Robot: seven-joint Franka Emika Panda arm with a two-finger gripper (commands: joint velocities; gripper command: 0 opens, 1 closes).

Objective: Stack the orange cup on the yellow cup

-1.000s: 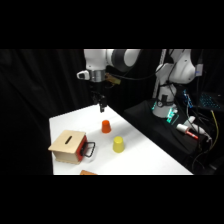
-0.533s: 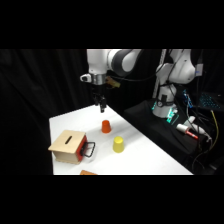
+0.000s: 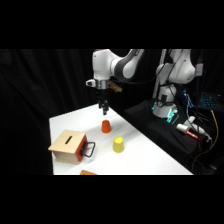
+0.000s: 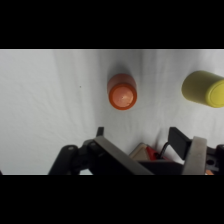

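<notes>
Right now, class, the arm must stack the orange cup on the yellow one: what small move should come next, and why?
Probably lower the hand straight down onto the orange cup. It hangs just above that cup, holding nothing, and the yellow cup stands apart on the table.

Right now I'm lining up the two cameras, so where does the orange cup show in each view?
Side view: orange cup stands on the white table, below the tool.
Wrist view: orange cup sits at upper centre.
Shared landmark: the yellow cup, at the wrist view's right edge.
</notes>
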